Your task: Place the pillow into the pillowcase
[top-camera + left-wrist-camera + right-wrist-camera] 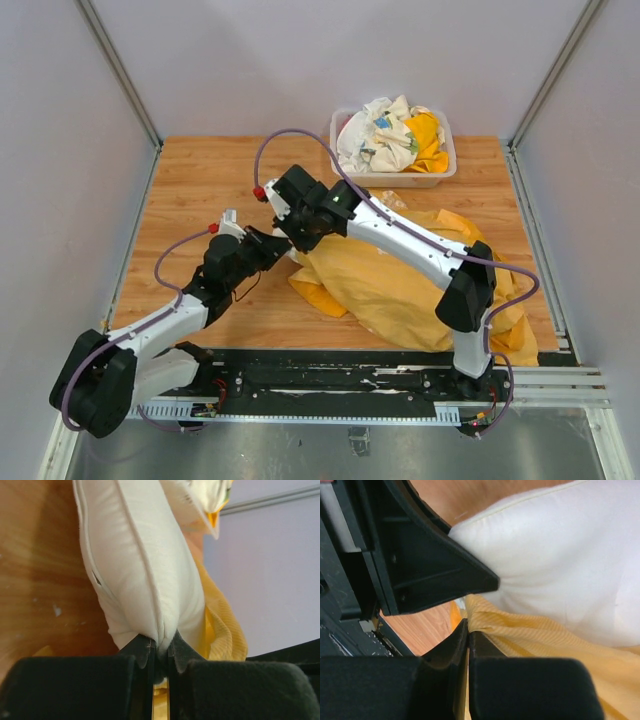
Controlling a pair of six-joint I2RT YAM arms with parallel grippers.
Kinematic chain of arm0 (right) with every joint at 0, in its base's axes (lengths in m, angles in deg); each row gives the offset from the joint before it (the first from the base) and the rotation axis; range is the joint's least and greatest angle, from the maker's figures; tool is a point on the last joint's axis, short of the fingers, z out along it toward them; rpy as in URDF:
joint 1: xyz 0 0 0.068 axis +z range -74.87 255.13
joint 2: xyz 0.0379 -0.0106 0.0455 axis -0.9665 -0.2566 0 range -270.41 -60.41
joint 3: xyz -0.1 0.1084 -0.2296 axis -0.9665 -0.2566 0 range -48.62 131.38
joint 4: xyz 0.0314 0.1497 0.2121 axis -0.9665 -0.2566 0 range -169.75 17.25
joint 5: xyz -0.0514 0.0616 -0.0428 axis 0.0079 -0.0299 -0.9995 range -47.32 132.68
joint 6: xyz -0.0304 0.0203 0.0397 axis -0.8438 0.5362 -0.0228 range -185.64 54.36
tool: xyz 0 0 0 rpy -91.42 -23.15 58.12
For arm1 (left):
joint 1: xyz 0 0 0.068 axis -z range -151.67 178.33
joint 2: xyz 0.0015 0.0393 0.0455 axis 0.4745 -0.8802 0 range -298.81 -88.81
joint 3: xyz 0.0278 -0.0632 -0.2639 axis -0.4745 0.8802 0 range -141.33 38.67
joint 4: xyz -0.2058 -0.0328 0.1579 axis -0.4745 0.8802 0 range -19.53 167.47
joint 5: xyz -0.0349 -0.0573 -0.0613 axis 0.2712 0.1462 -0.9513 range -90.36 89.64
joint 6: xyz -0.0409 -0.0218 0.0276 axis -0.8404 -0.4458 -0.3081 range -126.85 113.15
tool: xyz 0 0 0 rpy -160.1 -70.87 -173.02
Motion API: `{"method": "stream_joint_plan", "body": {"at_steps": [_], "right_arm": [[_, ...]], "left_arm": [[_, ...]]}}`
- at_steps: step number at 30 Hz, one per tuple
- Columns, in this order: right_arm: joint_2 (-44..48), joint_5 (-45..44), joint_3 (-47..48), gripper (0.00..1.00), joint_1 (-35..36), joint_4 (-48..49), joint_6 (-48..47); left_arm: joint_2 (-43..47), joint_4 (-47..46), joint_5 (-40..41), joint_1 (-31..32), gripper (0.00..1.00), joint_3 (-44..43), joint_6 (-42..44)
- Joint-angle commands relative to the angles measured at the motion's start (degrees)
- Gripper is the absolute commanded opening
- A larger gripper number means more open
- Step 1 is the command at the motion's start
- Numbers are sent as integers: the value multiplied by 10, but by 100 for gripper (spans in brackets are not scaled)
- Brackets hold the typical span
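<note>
Your left hand (160, 652) is clenched on the pillow (145, 565) corner, with the pillow extending ahead of it. Your right hand (468, 637) pinches the pillowcase (535, 635) edge just under the pillow, likely to hold the mouth open for feeding.

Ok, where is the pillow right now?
Clearest in the left wrist view, the pillow sits left of centre over the wooden table, its corner pinched in the left gripper, against the left edge of the pillowcase that the right gripper grips.
</note>
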Motion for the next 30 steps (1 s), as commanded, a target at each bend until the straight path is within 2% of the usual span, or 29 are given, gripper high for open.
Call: {"method": "stream_joint_plan", "body": {"at_steps": [1,3,9,12,14,17,19,23,27,30], "right_arm": [[62,27,-95,1,14,92,23],[76,31,-134,1,14,97,31],[116,51,-244,1,17,110,50],[145,58,-299,3,18,123,57],[163,63,-328,7,18,128,61],[186,58,-361,25,18,131,66],[199,42,-373,36,18,131,69],[215,14,-359,47,17,117,67],[223,-53,-328,51,9,96,81],[225,-96,-306,52,-26,84,110]], "left_arm": [[7,14,-33,14,17,27,1],[24,48,-20,14,39,28,4],[86,198,41,12,61,6,26],[106,227,78,-9,74,-13,39],[102,219,71,-37,77,-24,51],[64,199,46,-68,79,-52,76],[21,181,19,-82,80,-78,93],[-88,172,-23,-99,81,-141,129],[-189,123,-92,-115,81,-205,160],[-264,110,-116,-117,84,-260,190]]}}
